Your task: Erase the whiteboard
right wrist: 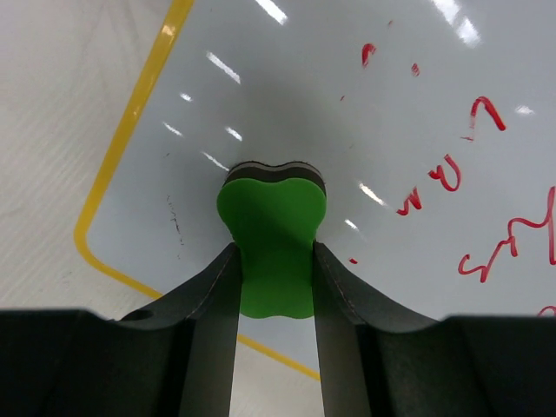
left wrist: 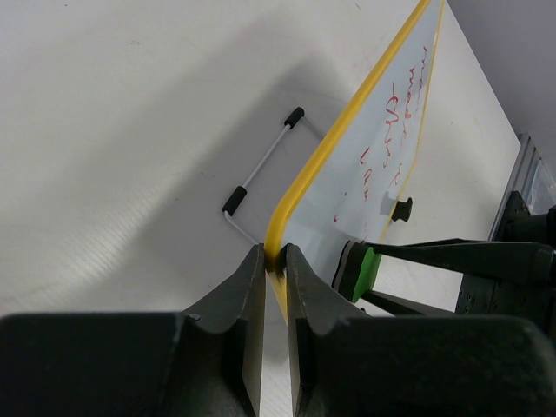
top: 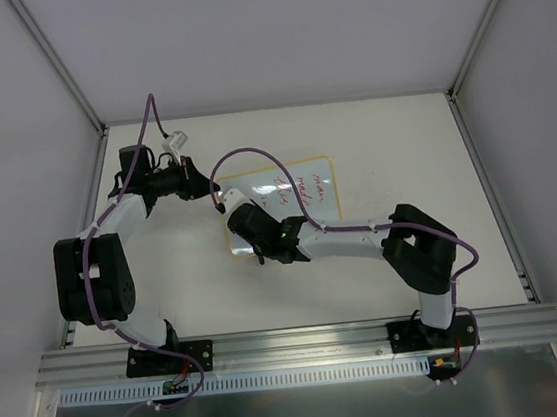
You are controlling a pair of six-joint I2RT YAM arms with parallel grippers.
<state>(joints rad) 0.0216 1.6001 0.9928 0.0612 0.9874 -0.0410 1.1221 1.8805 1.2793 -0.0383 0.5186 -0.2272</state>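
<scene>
Right pincer is closed on a green eraser, gripped at its narrow waist by both fingers. The eraser's dark felt layer is pressed flat on the whiteboard near one rounded corner. Left pincer is clamped almost fully shut on the yellow frame at a corner of the whiteboard, so that only the frame's thickness is left between the jaws. In the top view, the left pincer is seen at the board's far-left corner and the right pincer over its left part. The board is a glossy white panel with a thin yellow border and rounded corners. Red handwriting is seen on the half away from the eraser. The patch around the eraser is mostly clean, with faint dark smudges and a few red specks. The whiteboard is located mid-surface between the two arms. Its long axis runs roughly left to right, skewed slightly, with the right end farther from the bases. Its writing face is turned up. From the left wrist view, the gripped edge appears raised off the surface. A wire stand with two black sleeves is seen just beside that edge.
</scene>
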